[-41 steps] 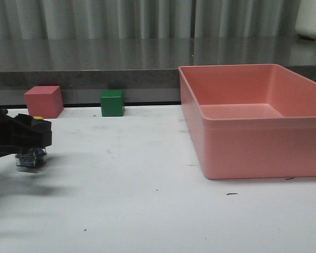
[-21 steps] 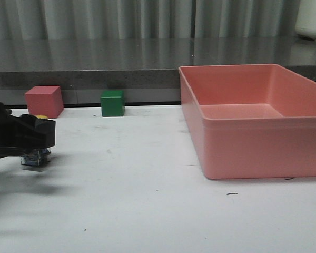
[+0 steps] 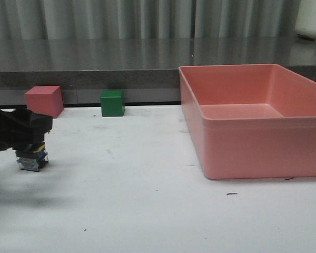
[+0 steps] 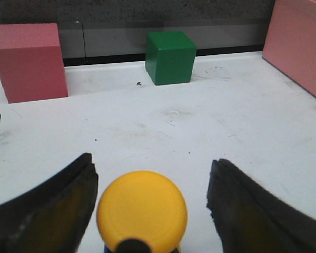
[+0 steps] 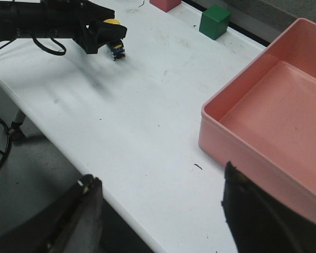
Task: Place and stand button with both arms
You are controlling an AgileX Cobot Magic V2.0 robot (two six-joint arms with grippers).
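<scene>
Left jaws parted around the upright button (image 4: 141, 213) (round yellow cap, black-blue base); right jaws wide, empty.

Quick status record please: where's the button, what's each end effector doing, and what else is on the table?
button: yellow cap up, on the white table, far left
left end effector: open, fingers either side of the cap, gaps visible
right end effector: open, holding nothing, high above the table's near edge
pink cube: back left
green cube: back, right of the pink cube
pink bin: right side, nothing seen inside
</scene>
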